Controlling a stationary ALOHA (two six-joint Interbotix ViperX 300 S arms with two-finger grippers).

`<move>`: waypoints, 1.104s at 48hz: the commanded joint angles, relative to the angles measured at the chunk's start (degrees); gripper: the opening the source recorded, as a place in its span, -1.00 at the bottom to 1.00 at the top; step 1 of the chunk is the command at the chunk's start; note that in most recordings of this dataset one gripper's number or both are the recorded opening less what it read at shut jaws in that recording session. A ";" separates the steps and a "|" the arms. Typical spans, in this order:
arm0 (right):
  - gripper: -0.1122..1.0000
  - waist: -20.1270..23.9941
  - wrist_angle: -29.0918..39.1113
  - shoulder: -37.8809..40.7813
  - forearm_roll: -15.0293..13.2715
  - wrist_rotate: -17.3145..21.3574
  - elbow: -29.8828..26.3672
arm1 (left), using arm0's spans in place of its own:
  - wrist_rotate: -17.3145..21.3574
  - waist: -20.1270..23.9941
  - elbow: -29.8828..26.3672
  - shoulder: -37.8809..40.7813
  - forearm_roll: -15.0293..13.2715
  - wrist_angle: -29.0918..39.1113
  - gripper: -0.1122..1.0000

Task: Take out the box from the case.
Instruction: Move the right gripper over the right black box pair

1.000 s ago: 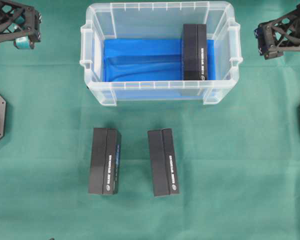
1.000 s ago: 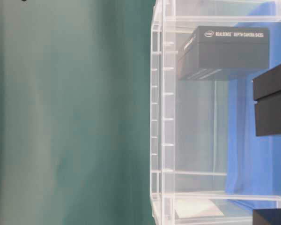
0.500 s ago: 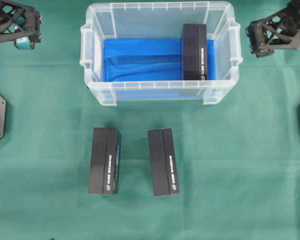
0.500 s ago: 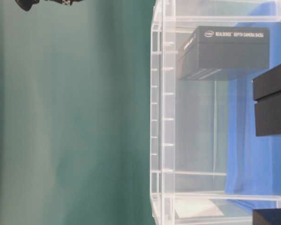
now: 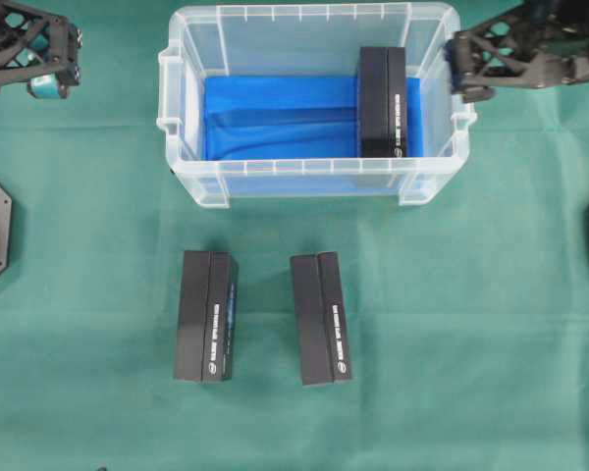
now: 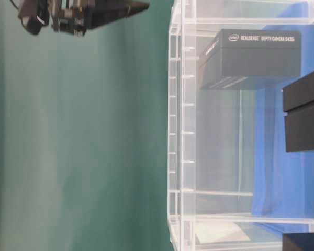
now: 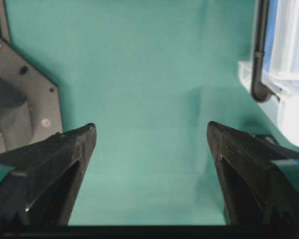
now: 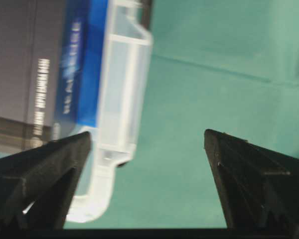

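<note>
Upper left of the overhead frame, left claw [image 5: 41, 71]: hanging over the green worktop [image 5: 491, 294], well apart from the case; its wrist view is showing both fingers [image 7: 50, 169] spread wide with only cloth between them.

Lower centre, two black boxes: the left spare box [image 5: 206, 316] and the right spare box [image 5: 320, 319] are lying side by side on the cloth, apart from each other, below the case.

Upper centre, case [image 5: 191, 186]: sitting on the worktop as a clear plastic tub with a blue liner [image 5: 275, 118] covering its bottom.

Right end of the case, box [image 5: 383, 102]: lying on the liner inside the tub, long side running up and down the frame, near the right wall.

Upper right, right claw [image 5: 458, 71]: hovering over the case's right rim handle; its wrist view is showing the fingers [image 8: 45, 169] standing wide, nothing gripped, with the rim and the box seen at the left.
</note>
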 commanded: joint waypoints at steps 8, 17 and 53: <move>0.87 0.70 -0.35 3.78 0.09 0.00 -5.89 | 0.26 0.44 -0.44 -0.70 0.18 -0.97 0.81; 0.87 1.14 -0.35 7.12 0.00 0.18 -9.40 | 1.67 0.70 -0.44 -0.79 0.18 -2.37 0.81; 0.87 2.11 -2.11 16.26 0.62 0.35 -17.75 | 4.31 1.14 -0.09 -1.32 0.18 -3.25 0.81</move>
